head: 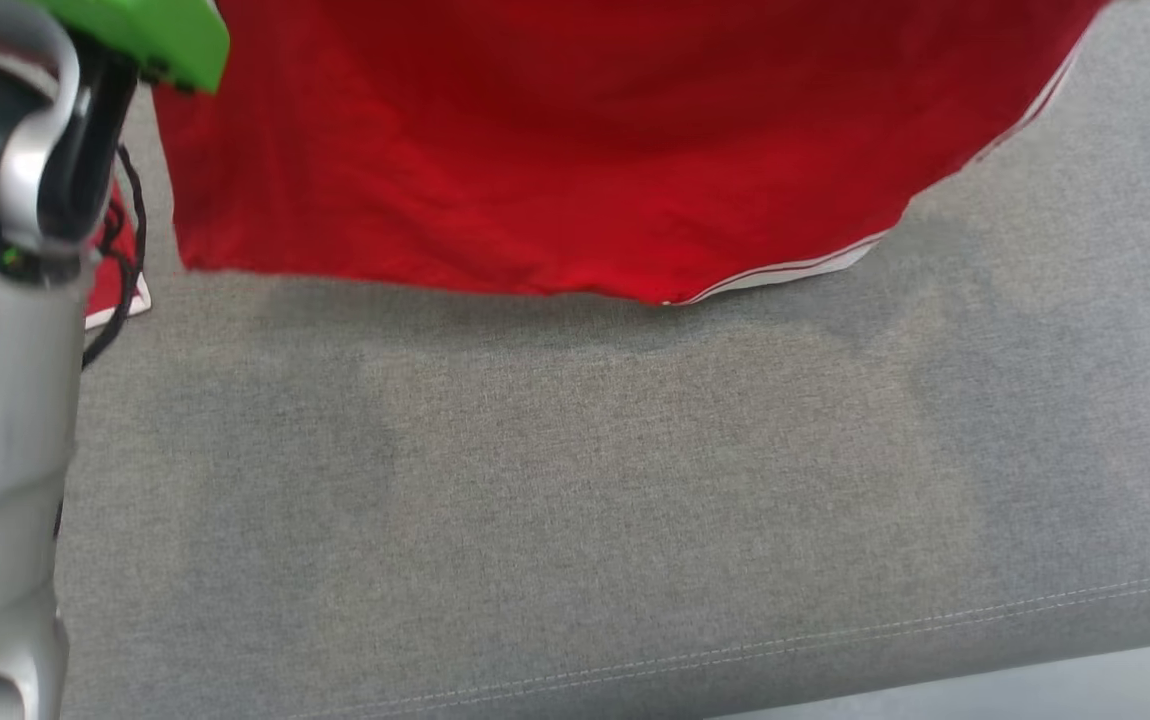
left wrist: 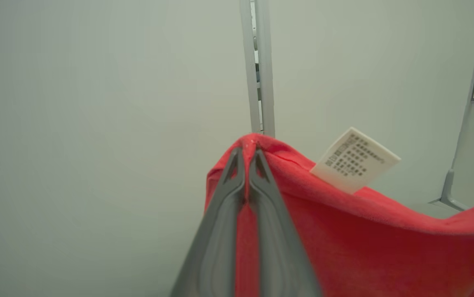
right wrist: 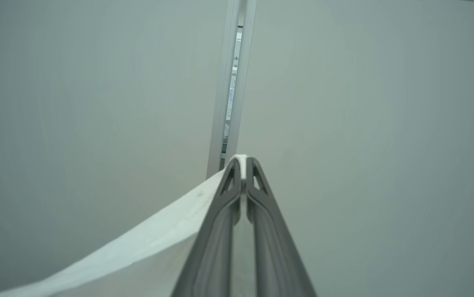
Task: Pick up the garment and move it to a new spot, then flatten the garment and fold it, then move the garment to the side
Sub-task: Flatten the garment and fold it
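A: Garment (head: 575, 150) first: where does it sit against each claw?
B: Red cloth hangs from the left claw (left wrist: 246, 154), whose fingers are pressed together on its top edge; the rest falls away below and to that claw's right

A: And the right claw (right wrist: 243, 165)?
B: Clamped tight on a white band (right wrist: 138, 255) that runs off to its lower left, the same white as the trim (head: 785, 272) along the red hem in the head view

A: Anything beside the left claw's tips?
B: A white printed label (left wrist: 354, 160) stands up from the edge just to their right; its print is too small to read

A: What lies under both claws?
B: A grey upholstered surface (head: 575, 500), with the hem hanging over it and a shadow below; I cannot tell whether they touch

A: And beyond the tips?
B: A pale wall (left wrist: 97, 123) with an upright rail (left wrist: 257, 62)
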{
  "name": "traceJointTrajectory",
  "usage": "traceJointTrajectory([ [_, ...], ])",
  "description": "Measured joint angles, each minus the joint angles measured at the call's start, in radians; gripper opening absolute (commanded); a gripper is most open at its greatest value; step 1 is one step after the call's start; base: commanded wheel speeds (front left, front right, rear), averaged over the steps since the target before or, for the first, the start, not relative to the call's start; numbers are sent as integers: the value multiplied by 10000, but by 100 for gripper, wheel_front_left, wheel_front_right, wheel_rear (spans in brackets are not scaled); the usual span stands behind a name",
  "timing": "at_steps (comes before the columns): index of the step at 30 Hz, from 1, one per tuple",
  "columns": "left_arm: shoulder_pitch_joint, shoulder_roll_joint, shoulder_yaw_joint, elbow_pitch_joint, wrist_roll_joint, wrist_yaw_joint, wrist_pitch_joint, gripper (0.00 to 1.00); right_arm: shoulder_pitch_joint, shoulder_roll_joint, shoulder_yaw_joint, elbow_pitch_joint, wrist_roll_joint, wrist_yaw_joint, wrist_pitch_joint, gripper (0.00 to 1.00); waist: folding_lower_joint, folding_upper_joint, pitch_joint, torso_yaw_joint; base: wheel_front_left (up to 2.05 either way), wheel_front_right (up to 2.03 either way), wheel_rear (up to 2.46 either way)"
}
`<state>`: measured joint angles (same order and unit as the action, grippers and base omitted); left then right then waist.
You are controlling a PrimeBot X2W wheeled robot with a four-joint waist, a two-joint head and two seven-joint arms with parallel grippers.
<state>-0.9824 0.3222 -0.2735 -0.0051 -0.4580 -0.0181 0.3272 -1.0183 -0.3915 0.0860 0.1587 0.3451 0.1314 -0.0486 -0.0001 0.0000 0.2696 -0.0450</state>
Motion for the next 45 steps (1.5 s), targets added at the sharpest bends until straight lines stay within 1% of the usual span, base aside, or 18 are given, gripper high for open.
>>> traceJointTrajectory([
  [4,-1081,-295,-75,1685,-109,-167,-130,0,-1290,-73,445,1434,146,2,-238,0,0,0,316,16,0,0,0],
  [5,-1667,-466,-119,2543,-117,-259,-219,0,-2009,-98,658,2171,196,0,-382,0,0,0,500,31,0,0,0],
  [8,-2476,-746,-100,3777,-163,-309,-591,0,-3057,-102,926,3333,245,0,-702,0,1,0,783,66,0,0,0],
  [10,-2975,-943,-90,4543,-173,-351,-963,0,-3669,-123,1160,4059,253,0,-959,0,1,0,948,114,0,0,0],
  [14,-4089,-1183,84,6032,-171,-364,-1837,0,-4965,-77,1118,5386,345,2,-1615,0,1,0,1215,259,0,0,0],
  [18,-5013,-1289,186,7308,-138,-430,-2740,0,-6105,111,907,6247,303,2,-2015,0,1,0,1434,406,0,0,0],
  [21,-5784,-1323,217,8092,-17,-445,-3409,0,-6959,301,589,6489,125,2,-2121,0,1,0,1644,456,0,0,0],
  [23,-6180,-1406,192,8567,44,-451,-3754,0,-7239,437,305,6466,-52,0,-2134,0,1,0,1794,478,0,0,0],
  [27,-6629,-1613,59,9434,8,-706,-3979,0,-7276,755,422,6692,-320,0,-2140,0,1,0,2142,490,0,0,0],
  [29,-6609,-1764,21,9994,-146,-825,-3858,0,-7120,863,675,6792,-305,2,-2142,0,1,0,2329,483,0,0,0],
  [31,-6524,-1852,38,10471,-366,-930,-3800,0,-6765,909,840,6930,-58,2,-2142,0,1,0,2518,474,0,0,0],
  [34,-6057,-1931,46,11085,-673,-1026,-3705,0,-6082,907,1170,7356,529,0,-2140,0,2,0,2753,456,0,0,0],
  [38,-5396,-2038,-94,11436,-899,-1070,-4103,0,-5186,903,1739,7586,1613,-2,-2140,0,2,0,2940,462,0,0,0],
  [41,-4761,-2150,-146,11501,-1099,-1099,-4633,0,-4296,777,2242,7394,2458,-4,-2140,0,2,0,2917,495,0,0,0],
  [43,-4341,-2217,-205,11394,-1281,-1106,-5026,0,-3640,652,2462,7079,3204,-4,-2140,0,2,0,2850,519,0,0,0],
  [45,-3940,-2280,-238,11152,-1534,-1106,-5375,0,-2990,433,2742,6656,3708,-4,-2142,0,2,0,2794,533,0,0,0],
])
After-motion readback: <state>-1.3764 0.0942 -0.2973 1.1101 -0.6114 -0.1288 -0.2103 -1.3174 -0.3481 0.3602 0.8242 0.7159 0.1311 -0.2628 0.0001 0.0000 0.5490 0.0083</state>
